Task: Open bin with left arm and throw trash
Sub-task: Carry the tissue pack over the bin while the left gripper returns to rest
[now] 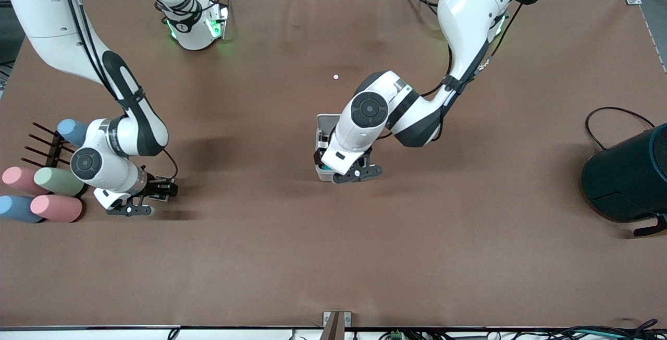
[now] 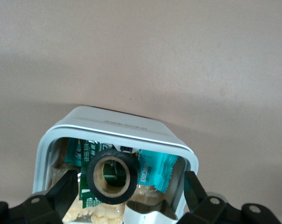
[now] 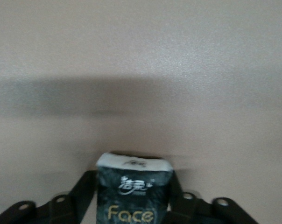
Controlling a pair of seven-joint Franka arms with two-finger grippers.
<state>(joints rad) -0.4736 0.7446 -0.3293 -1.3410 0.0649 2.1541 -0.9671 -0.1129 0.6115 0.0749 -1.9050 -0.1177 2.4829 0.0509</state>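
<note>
An open grey box sits near the centre of the front view, largely covered by the left arm point(image 1: 406, 110), which reaches down from its base at the upper right. The left gripper point(image 1: 358, 173) hangs over the box's mouth, fingers point(image 2: 61, 196) spread to about the width of the opening and gripping nothing. In the left wrist view a tape ring point(image 2: 115, 176) lies on teal and green packets point(image 2: 155, 170) inside the box, between the spread fingers. At the lower left of the front view the right gripper point(image 1: 136, 205) rests low near a cluster of coloured cylinders point(image 1: 47, 194), closed on a black packet point(image 3: 131, 191) printed "Face", which fills the lower centre of the right wrist view. The packet is held ready, presumably for disposal in the bin. The bin, a dark green cylinder point(image 1: 628, 175), stands at the right edge.
</note>
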